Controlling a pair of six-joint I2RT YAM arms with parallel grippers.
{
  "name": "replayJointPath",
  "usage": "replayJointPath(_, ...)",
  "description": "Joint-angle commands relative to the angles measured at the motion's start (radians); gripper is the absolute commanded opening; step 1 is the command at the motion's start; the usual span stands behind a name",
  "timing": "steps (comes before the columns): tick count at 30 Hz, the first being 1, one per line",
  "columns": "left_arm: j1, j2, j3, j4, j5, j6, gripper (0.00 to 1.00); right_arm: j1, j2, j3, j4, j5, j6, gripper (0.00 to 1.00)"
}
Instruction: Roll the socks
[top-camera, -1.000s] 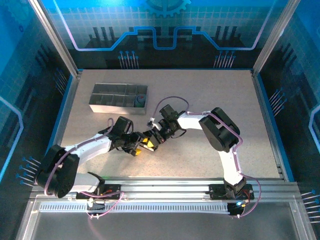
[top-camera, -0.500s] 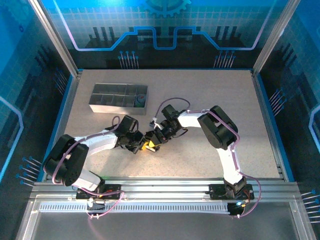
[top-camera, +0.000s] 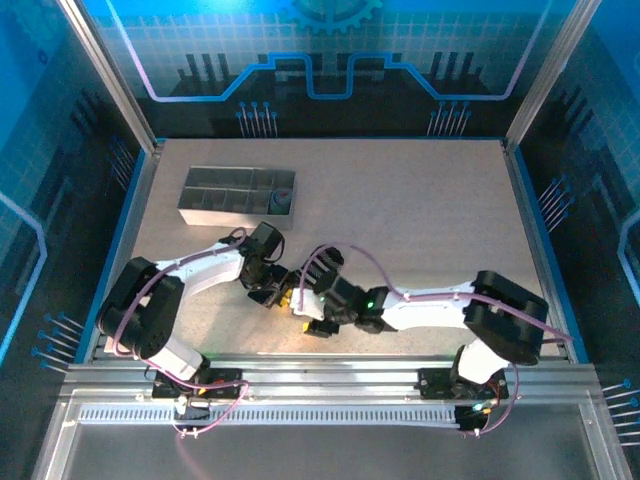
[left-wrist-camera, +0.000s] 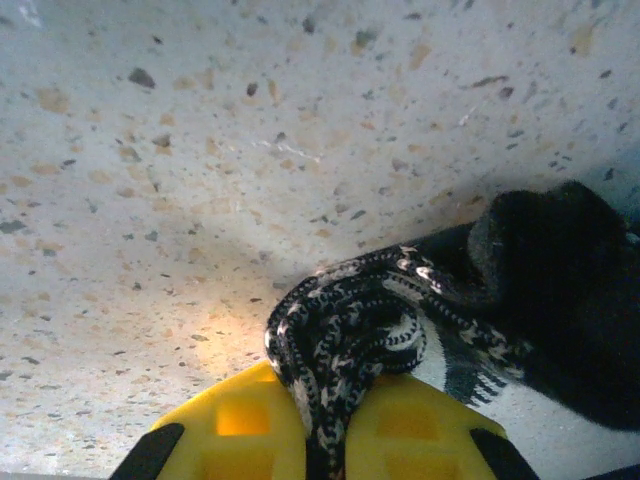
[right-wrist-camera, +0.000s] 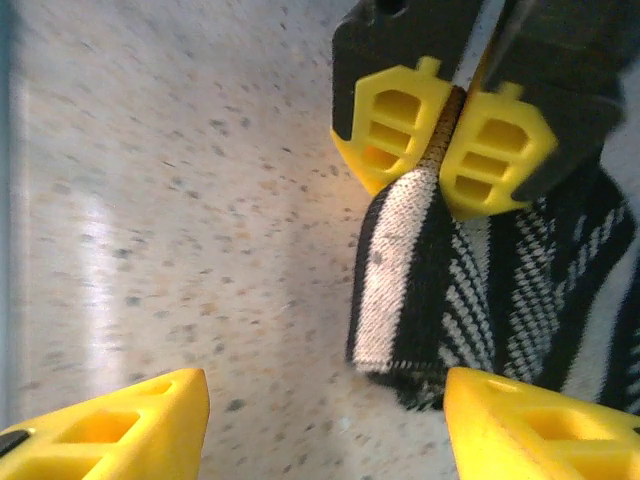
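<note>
One speckled table (top-camera: 430, 210) carries a grey tray (top-camera: 220, 218) at back left. Near the front, the left gripper (right-wrist-camera: 447, 140) is clamped on the black striped sock (right-wrist-camera: 400, 290), which lies on the table. The right gripper (right-wrist-camera: 325, 420) sits just beside it, fingers apart.

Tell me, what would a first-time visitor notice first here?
Bright yellow against the speckled table: the left arm's fingers pinch a black-and-white striped sock near the table's front middle. The right arm's fingers stand wide apart facing it. A grey compartmented tray sits at the back left.
</note>
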Motion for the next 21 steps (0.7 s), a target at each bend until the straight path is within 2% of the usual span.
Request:
replayJointPath(1,-0.002,0.064,-0.005,-0.148,-0.019,-0.002,0.00,0.064,0.075,0.061,0.082,0.313,-0.170,0.62)
replayJointPath(5,0.000,0.087,0.011,-0.151,-0.013,0.012,0.00,0.084,0.166,0.127,0.080,0.391,-0.224,0.58)
replayJointPath(12,0.011,0.093,0.025,-0.156,-0.015,0.027,0.00,0.081,0.221,0.176,0.078,0.405,-0.252,0.51)
replayJointPath(14,0.012,0.094,0.028,-0.155,-0.013,0.029,0.00,0.078,0.234,0.185,0.060,0.405,-0.248,0.44)
replayJointPath(18,0.014,0.080,0.027,-0.156,-0.014,0.025,0.00,0.056,0.272,0.217,-0.022,0.375,-0.196,0.18)
replayJointPath(21,0.021,0.066,0.024,-0.151,-0.010,0.027,0.00,0.034,0.274,0.220,-0.073,0.328,-0.142,0.05)
